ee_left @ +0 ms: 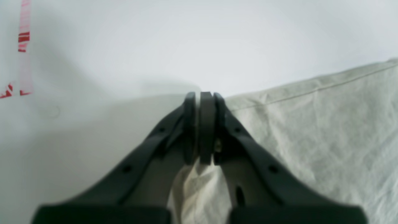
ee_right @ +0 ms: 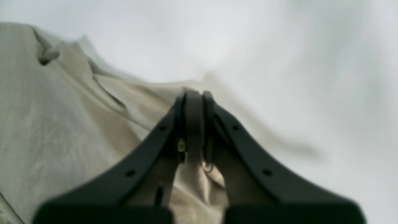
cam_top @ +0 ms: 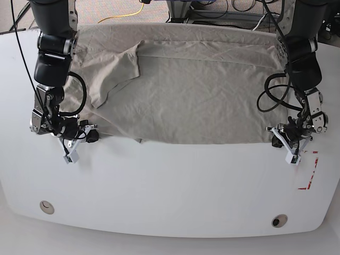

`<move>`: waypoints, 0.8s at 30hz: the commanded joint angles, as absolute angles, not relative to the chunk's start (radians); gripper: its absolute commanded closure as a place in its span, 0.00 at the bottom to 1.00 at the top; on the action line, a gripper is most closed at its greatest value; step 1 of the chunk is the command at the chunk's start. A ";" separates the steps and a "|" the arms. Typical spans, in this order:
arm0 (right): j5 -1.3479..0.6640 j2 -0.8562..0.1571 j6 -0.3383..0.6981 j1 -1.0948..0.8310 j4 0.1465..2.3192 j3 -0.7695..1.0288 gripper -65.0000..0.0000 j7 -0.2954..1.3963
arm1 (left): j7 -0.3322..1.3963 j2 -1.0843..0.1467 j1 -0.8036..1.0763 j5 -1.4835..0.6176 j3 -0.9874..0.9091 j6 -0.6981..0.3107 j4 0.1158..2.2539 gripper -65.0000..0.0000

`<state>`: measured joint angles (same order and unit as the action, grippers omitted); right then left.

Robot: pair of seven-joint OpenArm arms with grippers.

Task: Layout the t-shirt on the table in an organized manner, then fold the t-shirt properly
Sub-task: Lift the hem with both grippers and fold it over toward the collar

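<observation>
Plainly, both sets of fingers (ee_left: 205, 124) (ee_right: 192, 124) clamped on unprinted t-shirt (cam_top: 196, 95) corners.

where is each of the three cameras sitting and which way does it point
Left wrist: rides the left arm, looks along the left gripper, shut on the t-shirt, toward the table and its red mark.
Right wrist: rides the right arm, looks along the right gripper, shut on a shirt corner, with the table behind.
Base: high, looking down over the table; both arms show at the sides.
Shared: the base view shows the same left gripper, right gripper, t-shirt and red mark.
</observation>
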<state>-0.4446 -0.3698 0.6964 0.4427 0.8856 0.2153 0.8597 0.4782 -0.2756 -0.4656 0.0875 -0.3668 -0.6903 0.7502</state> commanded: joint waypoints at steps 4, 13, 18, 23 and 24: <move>-0.453 -0.404 0.698 0.499 0.908 0.220 1.00 0.845 | 0.552 -0.285 -0.473 0.104 -0.369 -0.698 0.854 1.00; -0.458 -0.435 0.698 0.535 0.908 0.222 1.00 0.885 | 0.705 -0.278 -0.472 0.102 -0.369 -0.698 1.058 1.00; -0.460 -0.438 0.698 0.535 0.966 0.222 1.00 0.915 | 0.756 -0.277 -0.466 0.102 -0.369 -0.698 1.138 1.00; -0.460 -0.438 0.698 0.526 1.078 0.240 1.00 1.003 | 0.794 -0.278 -0.437 0.102 -0.369 -0.698 1.222 1.00; -0.460 -0.437 0.698 0.521 1.102 0.259 1.00 1.024 | 0.805 -0.278 -0.430 0.102 -0.369 -0.698 1.241 1.00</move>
